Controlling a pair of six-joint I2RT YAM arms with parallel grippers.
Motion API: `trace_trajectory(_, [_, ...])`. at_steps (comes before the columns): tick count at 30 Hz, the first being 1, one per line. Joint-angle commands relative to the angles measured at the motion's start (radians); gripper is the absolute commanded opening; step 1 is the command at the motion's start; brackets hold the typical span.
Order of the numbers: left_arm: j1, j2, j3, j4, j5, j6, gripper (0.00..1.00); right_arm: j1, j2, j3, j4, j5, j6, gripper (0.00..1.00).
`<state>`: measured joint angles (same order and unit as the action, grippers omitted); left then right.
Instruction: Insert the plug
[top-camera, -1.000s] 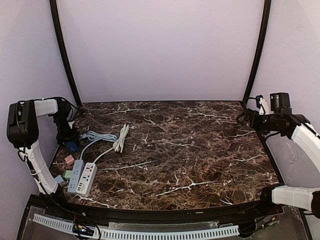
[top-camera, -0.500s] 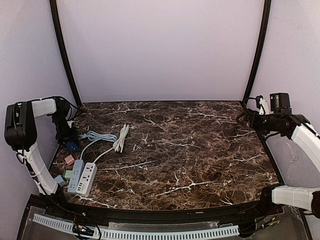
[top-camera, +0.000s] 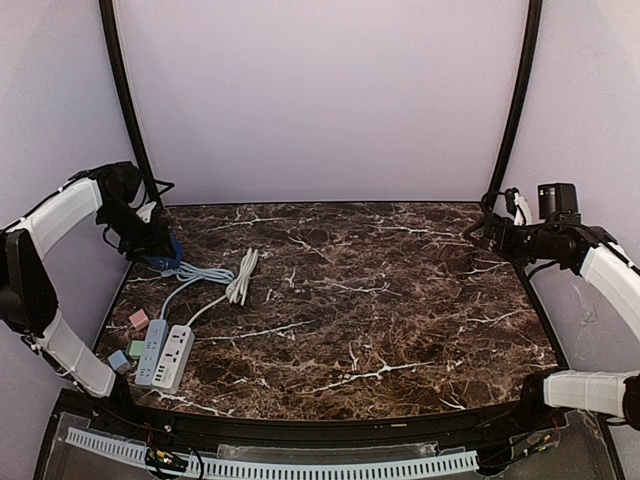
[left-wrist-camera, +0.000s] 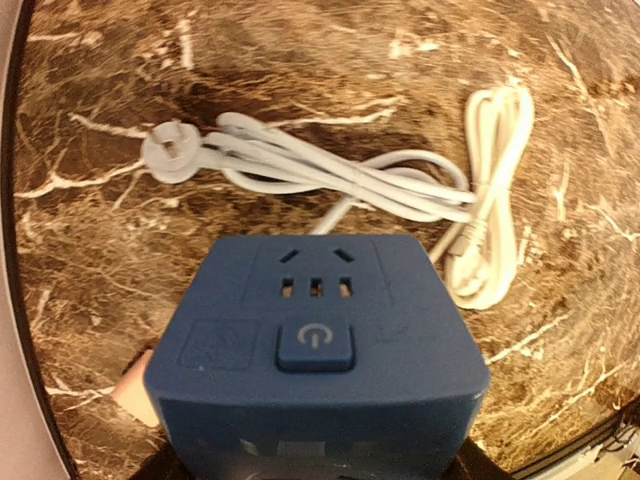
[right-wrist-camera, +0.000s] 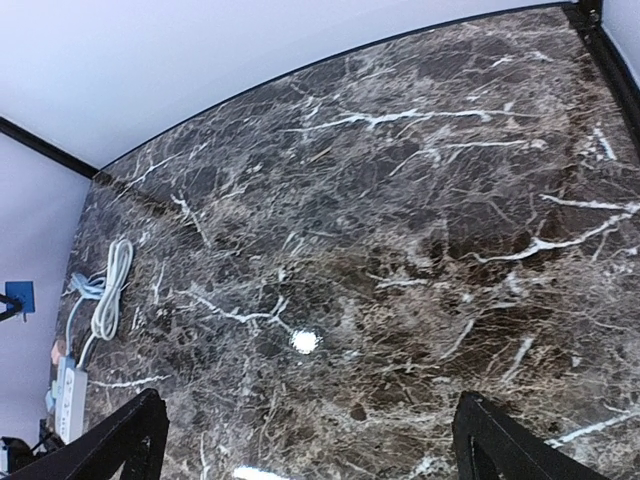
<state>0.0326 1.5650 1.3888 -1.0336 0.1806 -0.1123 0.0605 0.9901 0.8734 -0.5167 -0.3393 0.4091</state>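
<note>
My left gripper (top-camera: 152, 243) is shut on a dark blue cube socket (top-camera: 166, 256) and holds it above the table's back left corner. In the left wrist view the cube (left-wrist-camera: 315, 350) fills the lower half, its socket holes and power button facing the camera; my fingers are hidden under it. Below it lies a pale blue cable (left-wrist-camera: 330, 175) with its round white plug (left-wrist-camera: 170, 155) on the marble. My right gripper (top-camera: 488, 232) is open and empty, high over the table's right side, its fingertips (right-wrist-camera: 130, 440) wide apart.
A bundled white cable (top-camera: 243, 275) lies beside the pale blue one. Two power strips (top-camera: 165, 355) lie at the front left, with small pink (top-camera: 138, 319), green (top-camera: 135, 349) and grey-blue (top-camera: 119, 359) cubes beside them. The marble table (top-camera: 380, 300) has black frame posts at its back corners.
My left arm has lifted the blue cube off the table's left edge and carried it up and toward the back. The right arm has hardly moved.
</note>
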Motion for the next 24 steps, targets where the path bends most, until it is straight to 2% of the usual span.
trace_trajectory(1, [-0.076, -0.087, 0.021, -0.006, 0.161, -0.026, 0.14, 0.015, 0.047, 0.051, 0.04, -0.188, -0.041, 0.99])
trace_trajectory(4, [-0.141, -0.13, 0.006, 0.035, 0.226, -0.028, 0.09, 0.031, 0.091, 0.08, 0.04, -0.312, -0.035, 0.99])
trace_trajectory(10, [-0.324, -0.212, -0.055, 0.179, 0.282, -0.014, 0.04, 0.127, 0.173, 0.136, 0.024, -0.383, 0.055, 0.99])
trace_trajectory(18, [-0.531, -0.309, -0.195, 0.403, 0.251, 0.007, 0.04, 0.265, 0.266, 0.218, -0.039, -0.428, 0.208, 0.99])
trace_trajectory(24, [-0.707, -0.324, -0.23, 0.484, 0.186, 0.068, 0.01, 0.344, 0.332, 0.249, -0.101, -0.472, 0.337, 0.99])
